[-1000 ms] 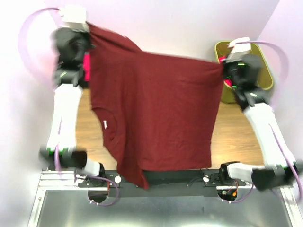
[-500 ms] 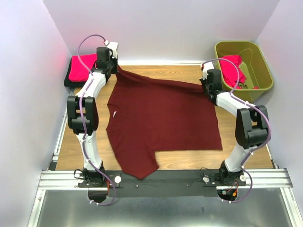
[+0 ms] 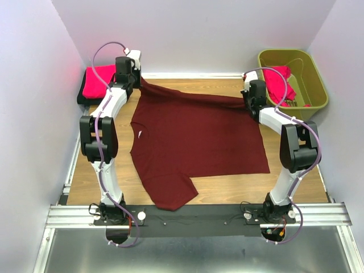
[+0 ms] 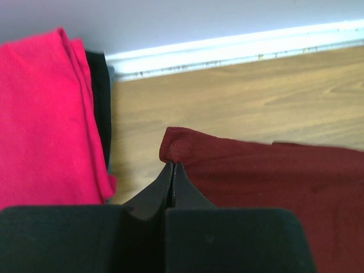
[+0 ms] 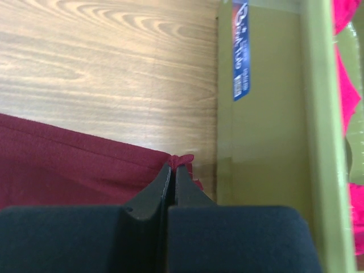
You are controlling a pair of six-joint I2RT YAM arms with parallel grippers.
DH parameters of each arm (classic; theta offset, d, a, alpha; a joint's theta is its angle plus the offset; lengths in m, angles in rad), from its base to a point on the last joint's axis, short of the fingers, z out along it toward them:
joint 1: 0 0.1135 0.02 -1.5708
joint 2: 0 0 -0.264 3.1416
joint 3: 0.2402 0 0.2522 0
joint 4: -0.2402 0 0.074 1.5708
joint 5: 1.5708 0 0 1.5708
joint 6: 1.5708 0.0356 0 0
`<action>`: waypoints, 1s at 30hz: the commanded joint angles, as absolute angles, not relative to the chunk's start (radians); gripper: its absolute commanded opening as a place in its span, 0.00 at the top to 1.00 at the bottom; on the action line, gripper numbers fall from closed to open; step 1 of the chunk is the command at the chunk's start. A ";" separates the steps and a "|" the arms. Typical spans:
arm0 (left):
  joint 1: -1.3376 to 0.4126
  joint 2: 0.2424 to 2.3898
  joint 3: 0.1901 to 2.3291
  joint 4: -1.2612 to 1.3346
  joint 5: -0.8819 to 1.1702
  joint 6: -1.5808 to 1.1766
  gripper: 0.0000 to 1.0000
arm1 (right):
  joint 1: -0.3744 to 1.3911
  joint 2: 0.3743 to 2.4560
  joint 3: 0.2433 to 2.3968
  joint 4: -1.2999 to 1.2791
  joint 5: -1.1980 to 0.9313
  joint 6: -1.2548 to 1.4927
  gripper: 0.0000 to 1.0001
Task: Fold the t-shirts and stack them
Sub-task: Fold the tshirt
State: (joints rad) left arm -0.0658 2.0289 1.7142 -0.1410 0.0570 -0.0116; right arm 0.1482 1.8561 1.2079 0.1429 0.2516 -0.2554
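Observation:
The dark maroon t-shirt (image 3: 193,142) lies partly spread on the wooden table, neck to the left, one sleeve toward the near edge. My left gripper (image 3: 140,83) is shut on its far left corner (image 4: 176,149), above the table. My right gripper (image 3: 248,101) is shut on its far right corner (image 5: 183,160), beside the bin. A folded bright pinkish-red t-shirt (image 3: 98,81) lies on a black one (image 3: 82,99) at the far left; they also show in the left wrist view (image 4: 45,119). More pinkish-red shirts (image 3: 280,81) lie in the bin.
The olive-green plastic bin (image 3: 316,79) stands at the far right corner; its wall (image 5: 267,114) is right beside my right gripper. Lilac walls close in the table on three sides. A black rail (image 3: 227,213) runs along the near edge.
Both arms came down from holding the maroon shirt up in the air and laid its near part on the table. In the last half second it slid slightly toward the far edge.

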 commanded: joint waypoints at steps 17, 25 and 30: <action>-0.067 1.763 1.471 -0.276 0.008 -0.186 1.00 | 0.121 1.832 1.229 0.181 0.324 -0.276 0.91; -0.066 1.692 1.378 -0.336 0.008 -0.279 1.00 | 0.121 1.822 1.212 0.192 0.341 -0.276 0.91; -0.066 1.645 1.313 -0.357 0.008 -0.342 1.00 | 0.121 1.819 1.193 0.199 0.339 -0.284 0.91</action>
